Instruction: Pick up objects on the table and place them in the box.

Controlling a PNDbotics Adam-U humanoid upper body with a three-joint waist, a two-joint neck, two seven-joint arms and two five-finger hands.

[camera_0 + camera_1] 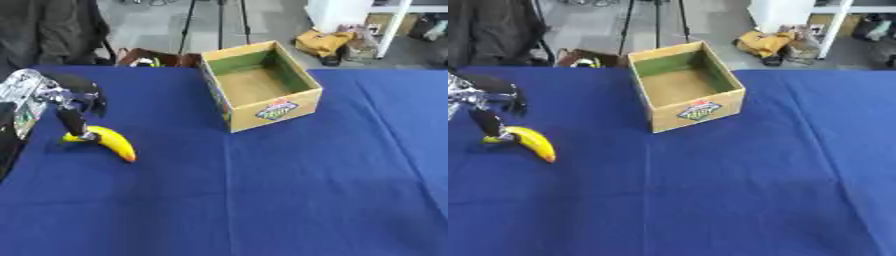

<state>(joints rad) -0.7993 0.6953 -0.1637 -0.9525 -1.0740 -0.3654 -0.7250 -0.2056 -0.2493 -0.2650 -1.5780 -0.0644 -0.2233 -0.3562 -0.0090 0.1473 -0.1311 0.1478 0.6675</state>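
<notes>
A curved yellow banana (112, 141), tip seemingly orange, lies on dark blue tablecloth (289, 190); tan cardboard box (262, 85) has green inner walls.

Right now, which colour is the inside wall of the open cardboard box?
Green, over a plain brown floor; the open cardboard box shows it best in the left eye view.

The left hand (74, 107) enters at the frame's left edge, which cuts off its arm; in the right eye view, still less of it shows. One dark finger covers the stem end of the banana (112, 142), so contact there is hard to judge. The box (262, 85) bears a label too blurred to read. The tabletop (262, 190) runs past three edges.
</notes>
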